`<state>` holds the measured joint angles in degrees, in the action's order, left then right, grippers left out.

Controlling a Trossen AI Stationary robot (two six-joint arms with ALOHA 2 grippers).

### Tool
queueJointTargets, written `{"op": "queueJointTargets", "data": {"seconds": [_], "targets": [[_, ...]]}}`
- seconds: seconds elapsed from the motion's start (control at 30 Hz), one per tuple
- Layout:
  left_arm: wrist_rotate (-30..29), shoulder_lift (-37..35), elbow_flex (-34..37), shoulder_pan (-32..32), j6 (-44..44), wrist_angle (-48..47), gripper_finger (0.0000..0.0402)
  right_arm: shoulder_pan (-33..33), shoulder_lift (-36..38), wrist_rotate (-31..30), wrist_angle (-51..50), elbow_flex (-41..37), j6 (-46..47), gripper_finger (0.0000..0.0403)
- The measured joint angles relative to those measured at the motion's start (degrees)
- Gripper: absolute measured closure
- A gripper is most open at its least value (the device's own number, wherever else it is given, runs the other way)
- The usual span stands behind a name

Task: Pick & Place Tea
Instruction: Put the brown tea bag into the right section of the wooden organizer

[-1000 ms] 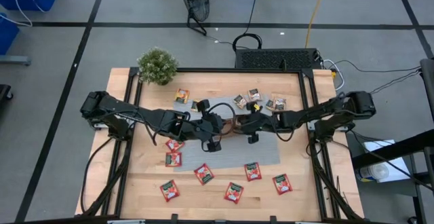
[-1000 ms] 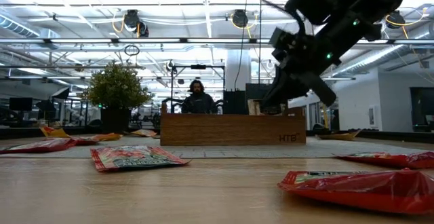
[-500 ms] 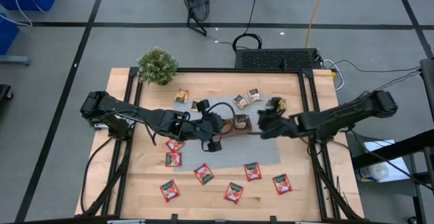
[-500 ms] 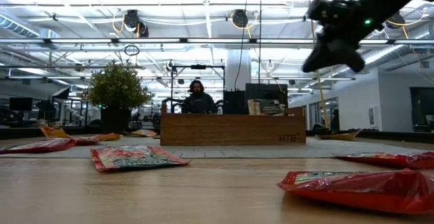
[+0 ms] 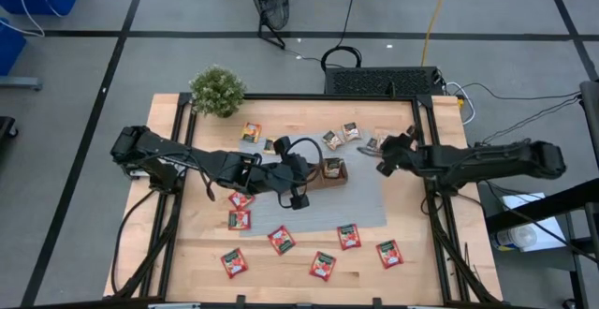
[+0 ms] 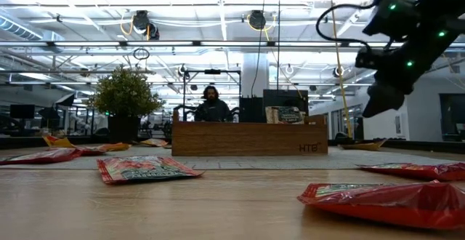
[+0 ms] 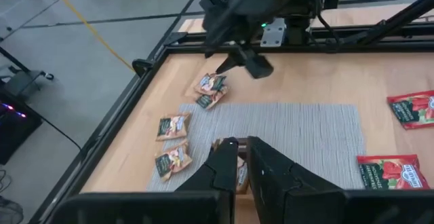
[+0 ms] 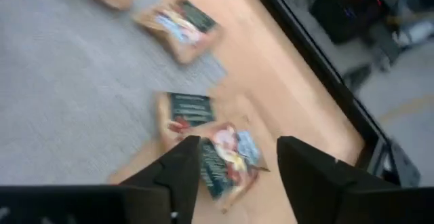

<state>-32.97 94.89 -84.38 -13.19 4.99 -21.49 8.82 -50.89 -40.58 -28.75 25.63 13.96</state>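
Tea sachets are now the target again: the right hand [image 5: 383, 160], over the wooden tray [image 5: 323, 172] a second ago, is swinging out toward the grey-brown sachets [image 5: 377, 144] near the table's [image 5: 412, 272] far right edge. Its fingers are spread wide with nothing between them, and its own wrist view shows a pair of those sachets [image 8: 203, 139] just ahead. One sachet [image 5: 331, 168] is lying in the tray's right compartment, so I judge that a drop is finished and the next pick is starting. Red sachets [image 5: 349, 237] are waiting along the near side and orange ones [image 5: 251, 132] by the plant [image 5: 217, 91]. The left hand [image 7: 237, 157] is hovering at the tray, fingers narrow and empty.
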Motion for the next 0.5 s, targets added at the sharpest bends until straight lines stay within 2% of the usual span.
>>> {"op": "queueJointTargets", "data": {"seconds": [0.2,0.37,0.5], "targets": [[0.0,0.0,0.0,0.0,0.0,2.4,0.0360,6.6,-1.5,7.6,0.8,0.0,0.6,0.0204],[0.0,0.0,0.0,0.0,0.0,2.7,0.0360,7.7,-2.3,7.8,0.9,0.0,0.4,0.0207],[0.5,0.0,0.0,0.3,-1.2,6.7,0.0360,7.8,-2.3,7.9,0.6,0.0,-0.1,0.0210]]}}
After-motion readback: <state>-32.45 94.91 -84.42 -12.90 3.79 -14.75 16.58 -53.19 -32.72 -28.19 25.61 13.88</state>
